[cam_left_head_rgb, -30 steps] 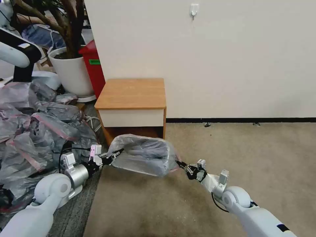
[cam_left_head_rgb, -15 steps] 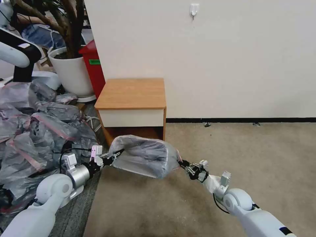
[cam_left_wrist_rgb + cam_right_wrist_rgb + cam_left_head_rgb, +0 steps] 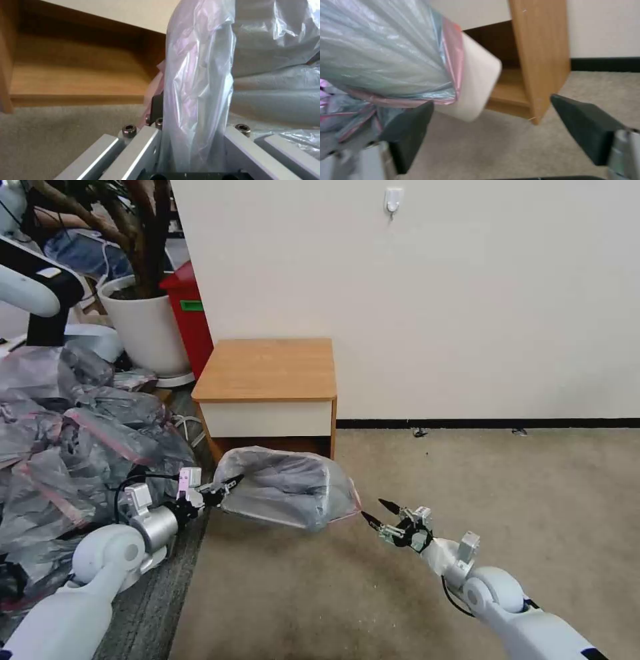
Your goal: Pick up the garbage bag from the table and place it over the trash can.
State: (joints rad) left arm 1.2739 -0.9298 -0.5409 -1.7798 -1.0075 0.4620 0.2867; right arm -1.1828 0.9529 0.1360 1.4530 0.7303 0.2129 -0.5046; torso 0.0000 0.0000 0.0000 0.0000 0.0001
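Note:
The garbage bag [image 3: 293, 483] is draped over the trash can held above the carpet, just in front of the table [image 3: 267, 370]. My left gripper [image 3: 227, 485] is at the bag's left rim, shut on a fold of its plastic [image 3: 196, 87]. My right gripper [image 3: 375, 512] stands open a little to the right of the bag's pink rim band, touching nothing. In the right wrist view the bag [image 3: 383, 50] covers the trash can [image 3: 476, 82], whose cream corner sticks out below the pink band. The black fingers [image 3: 408, 135] are spread wide.
A big heap of grey-pink bags [image 3: 73, 447] lies on the floor to the left. Behind it stand a white plant pot [image 3: 147, 327] and a tall red bin [image 3: 190, 313]. The wall runs behind the table. Bare carpet [image 3: 500, 480] stretches to the right.
My right gripper has opened, let go of the bag's right rim and drawn back to the right. My left gripper has shifted slightly left and up with the bag.

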